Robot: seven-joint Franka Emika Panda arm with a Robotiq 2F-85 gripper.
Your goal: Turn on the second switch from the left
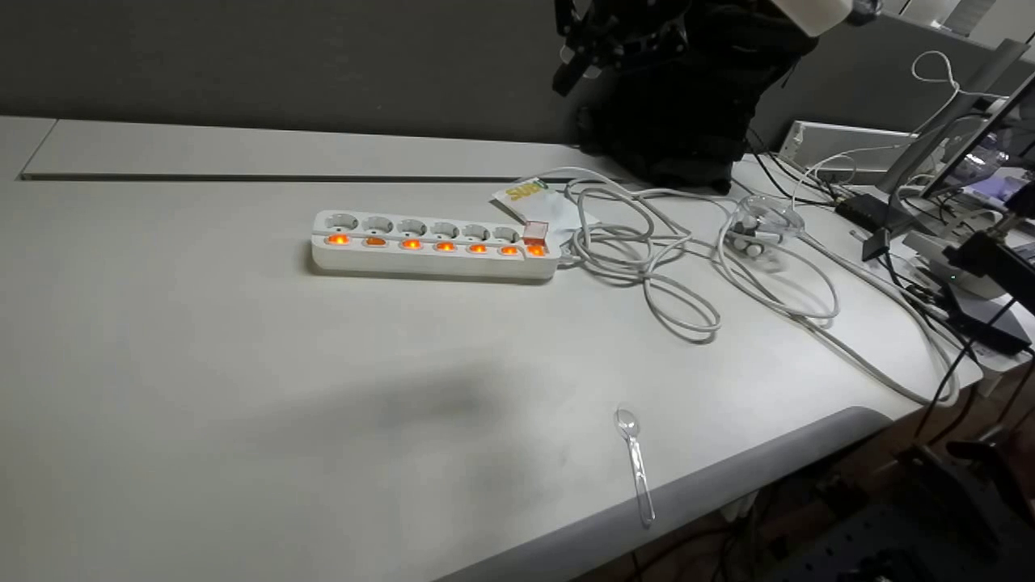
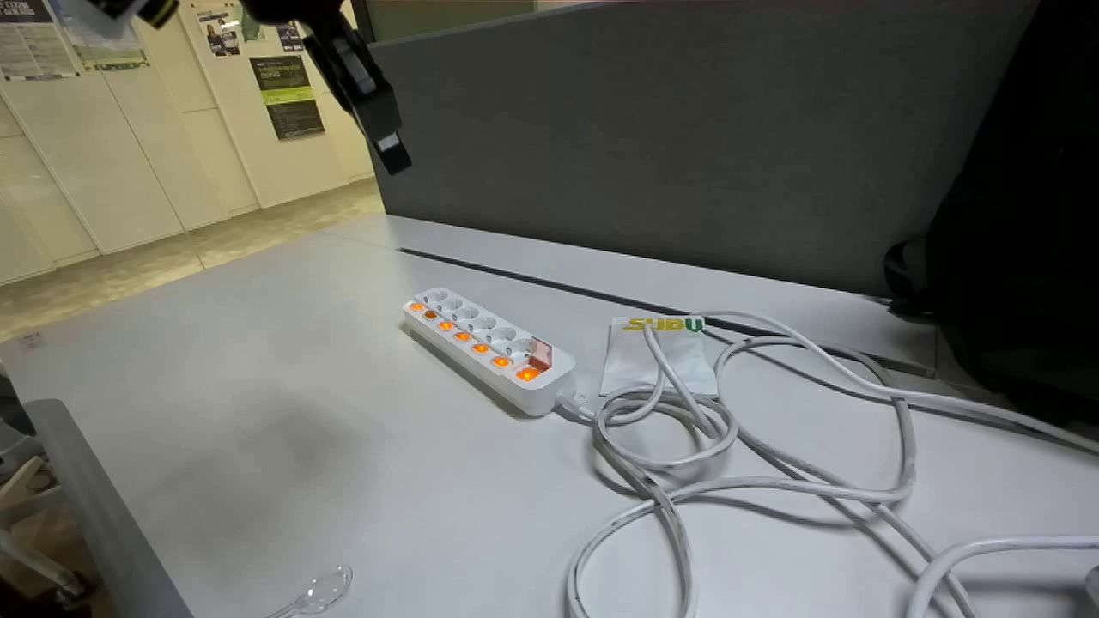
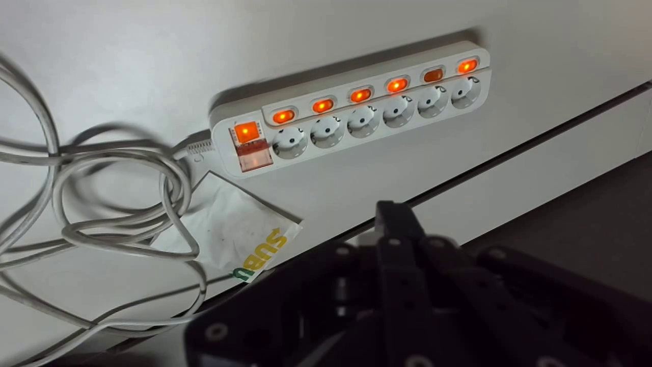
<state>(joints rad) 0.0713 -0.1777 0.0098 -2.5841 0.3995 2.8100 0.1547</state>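
A white power strip (image 1: 437,268) lies on the table, also seen in an exterior view (image 2: 468,365) and the wrist view (image 3: 351,71). Its second switch from the left (image 1: 376,242) is dull orange and unlit; it also shows in an exterior view (image 2: 430,315) and, second from the right, in the wrist view (image 3: 433,75). The other switches glow orange. A clear reddish cover (image 3: 254,156) stands by the large end switch (image 3: 247,131). My gripper (image 3: 400,219) looks shut and empty, above the table and apart from the strip; its tip shows in both exterior views (image 1: 568,77) (image 2: 395,159).
A white cable (image 1: 614,234) lies coiled by the strip's end, over a white paper packet (image 2: 661,360). A clear spoon (image 1: 637,469) lies near the front edge. A black backpack (image 1: 679,113) stands against the grey partition (image 1: 283,65). A clear cup (image 1: 760,222) lies among cables.
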